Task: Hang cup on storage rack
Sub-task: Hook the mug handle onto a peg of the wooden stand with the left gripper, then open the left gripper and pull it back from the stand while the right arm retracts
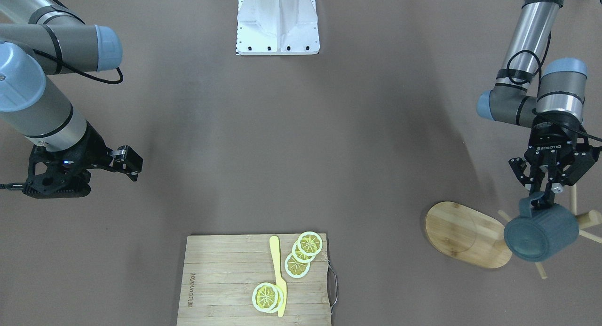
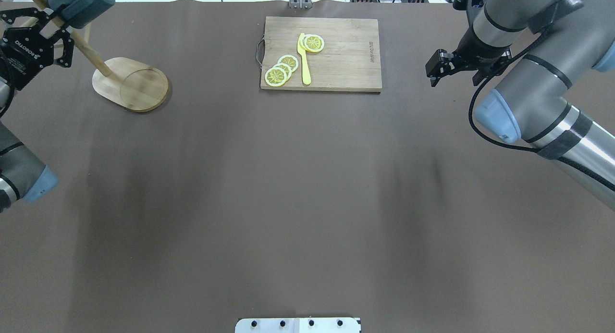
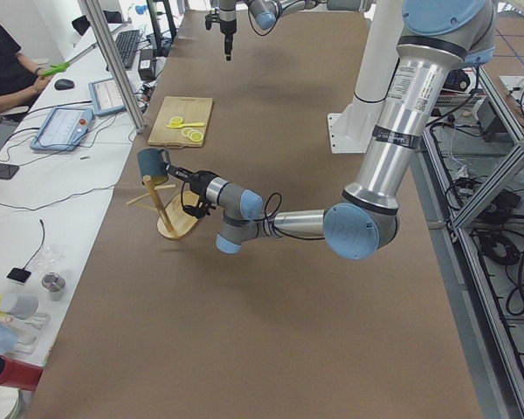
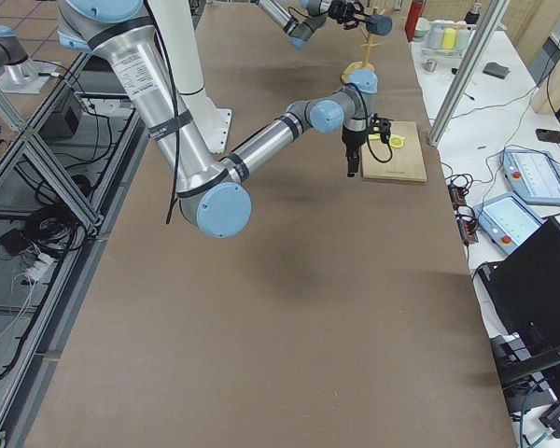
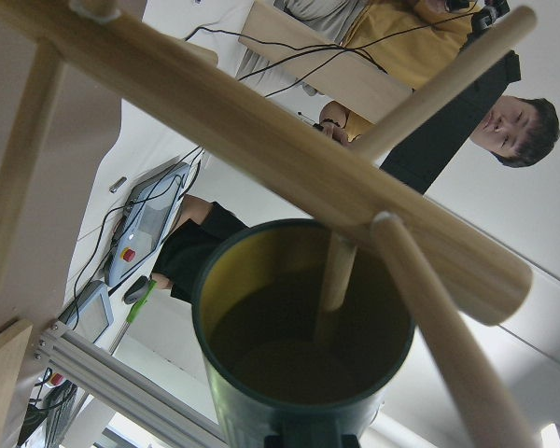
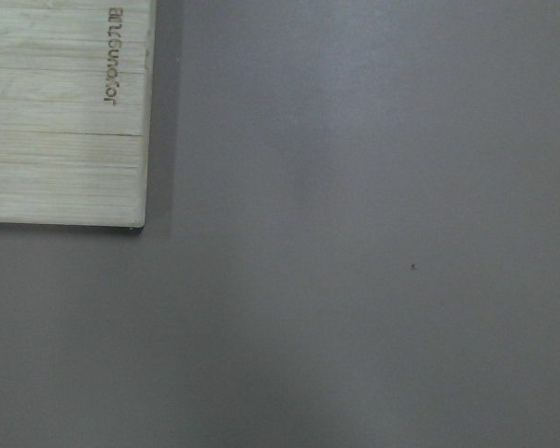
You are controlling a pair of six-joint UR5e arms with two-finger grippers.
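We see a corner of the slatted cutting board (image 6: 61, 112) upper left, lettering near its edge; brown table (image 6: 373, 280) elsewhere.

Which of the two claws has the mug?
The left claw, shut on the dark blue mug by its handle at the bamboo mug tree; the right claw, near the cutting board, holds nothing.

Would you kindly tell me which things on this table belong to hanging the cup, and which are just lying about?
Belonging to the job:
- cup, held up among the rack's pegs
- storage rack
- left tool, shut on the cup

Just lying about:
- cutting board
- lemon slices on the board
- yellow knife on the board
- right tool, holding nothing
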